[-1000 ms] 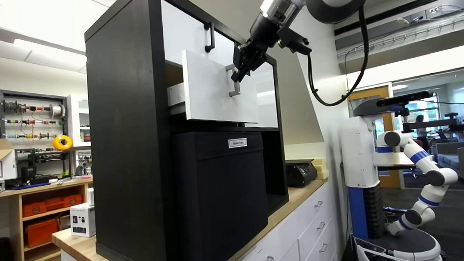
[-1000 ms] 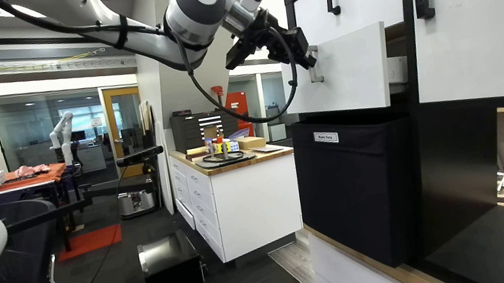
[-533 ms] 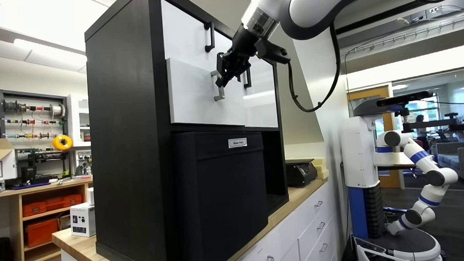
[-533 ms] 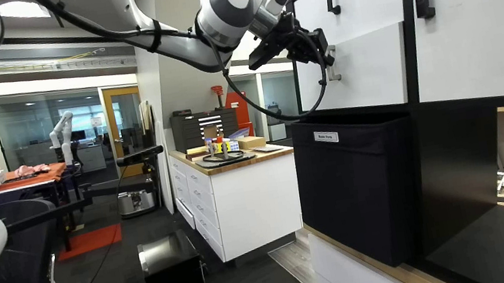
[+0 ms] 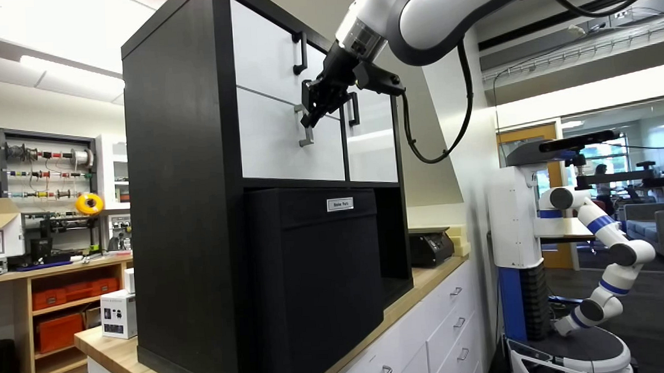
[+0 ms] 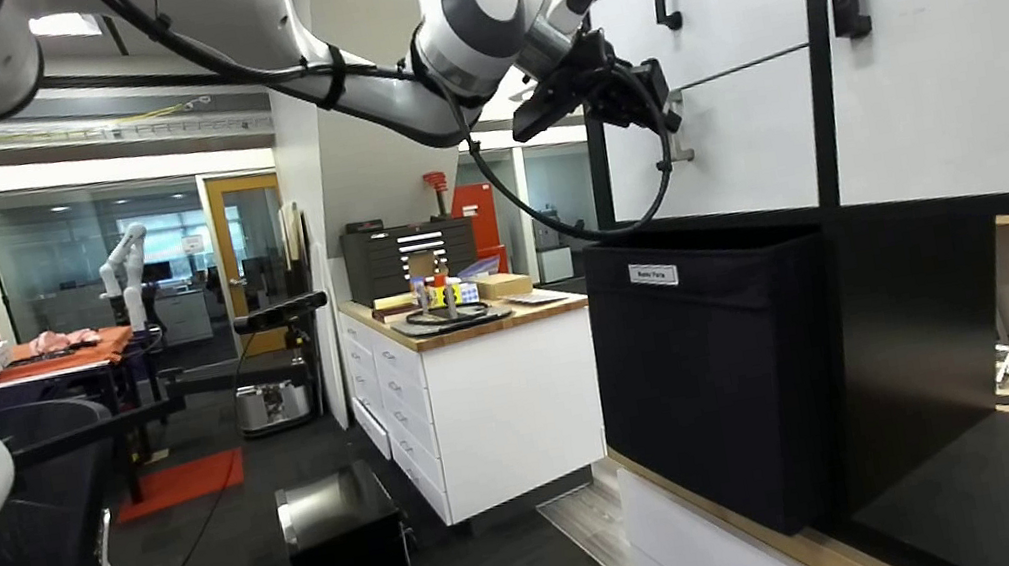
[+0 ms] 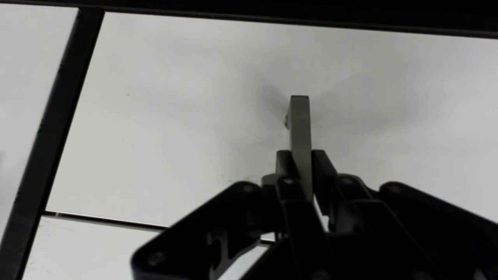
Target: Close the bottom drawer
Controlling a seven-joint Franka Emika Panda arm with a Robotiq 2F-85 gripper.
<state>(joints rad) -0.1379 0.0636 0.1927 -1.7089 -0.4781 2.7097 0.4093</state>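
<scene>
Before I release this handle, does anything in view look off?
Yes. The black fabric bin under the bottom drawer juts out past the cabinet instead of sitting flush. The drawer itself looks shut; its grey handle doesn't match the cabinet's black handles. Across the room, a low white drawer appears slightly ajar.

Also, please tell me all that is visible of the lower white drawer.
The lower white flat-fronted drawer looks smooth, with faint marks. It appears fully closed in the tall black cabinet, a thin dark gap dividing it from the white rectangular panel above. Its upright grey metal-looking handle is held between the black fingers.
</scene>
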